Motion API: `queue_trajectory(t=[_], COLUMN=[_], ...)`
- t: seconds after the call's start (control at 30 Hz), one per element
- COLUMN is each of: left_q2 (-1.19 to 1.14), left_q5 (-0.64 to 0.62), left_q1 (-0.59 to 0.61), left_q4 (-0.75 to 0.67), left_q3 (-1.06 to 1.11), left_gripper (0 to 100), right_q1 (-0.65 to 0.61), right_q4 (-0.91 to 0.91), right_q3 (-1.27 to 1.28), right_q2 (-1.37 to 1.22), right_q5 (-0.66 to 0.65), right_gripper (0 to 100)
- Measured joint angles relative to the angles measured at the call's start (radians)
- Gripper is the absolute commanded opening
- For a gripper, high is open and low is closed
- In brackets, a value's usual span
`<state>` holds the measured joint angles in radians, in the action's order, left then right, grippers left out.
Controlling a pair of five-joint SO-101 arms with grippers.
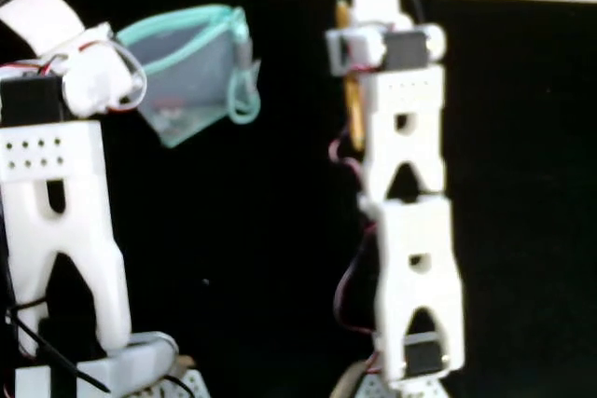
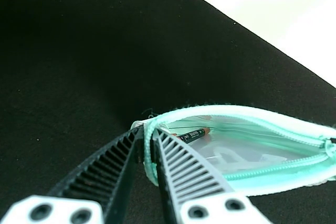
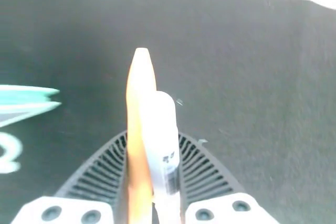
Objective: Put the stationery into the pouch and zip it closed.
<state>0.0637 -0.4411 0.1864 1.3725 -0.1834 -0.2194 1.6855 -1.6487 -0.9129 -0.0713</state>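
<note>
Toward the upper left of the high view sits the pale green pouch (image 1: 191, 72), held at its left edge by the left arm (image 1: 56, 193), with its cord loop (image 1: 244, 100) at the right. At centre right, over the black counter (image 1: 261, 258), stands the right arm (image 1: 406, 137). An orange stick (image 1: 351, 104) shows along its left side, near the pouch but apart from it. From the left wrist, the left hand (image 2: 147, 141) is clamped on the end of the pouch's zip edge, its ribbed fingers (image 2: 178, 171) pressed together on the fabric. The mouth gapes open across the lower right of the frame, and a dark pencil (image 2: 191, 135) already lies inside. From the right wrist, the right hand (image 3: 152, 145) is closed around the orange stick and a white tube (image 3: 164, 140) held side by side. Both tips point up the frame over bare counter, and the pouch's edge is at the middle left. The step in hand looks to be carrying this pair to the opening. To do it well, the left hand should hold firm so the mouth stays wide and faces the right arm. The pair should go in tips first along the pouch's length, clear of the zip teeth, which could snag them. Two pieces in one grasp may slip unevenly, so letting go is best left until both are well inside. The zip is not yet closed.
</note>
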Motion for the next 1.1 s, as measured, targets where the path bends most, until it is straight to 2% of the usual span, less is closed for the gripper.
queue_trajectory(t=[0.4, 1.1], left_q2=[0.0, 0.0], left_q5=[0.0, 0.0], left_q1=[0.0, 0.0], left_q4=[0.0, 0.0], left_q3=[0.0, 0.0], left_gripper=[1, 1], right_q1=[-0.132, -0.255], right_q4=[-0.186, -0.608], right_q3=[-0.002, -0.002], right_q2=[0.143, 0.258], right_q5=[0.0, 0.002], right_gripper=[0.5, 0.5])
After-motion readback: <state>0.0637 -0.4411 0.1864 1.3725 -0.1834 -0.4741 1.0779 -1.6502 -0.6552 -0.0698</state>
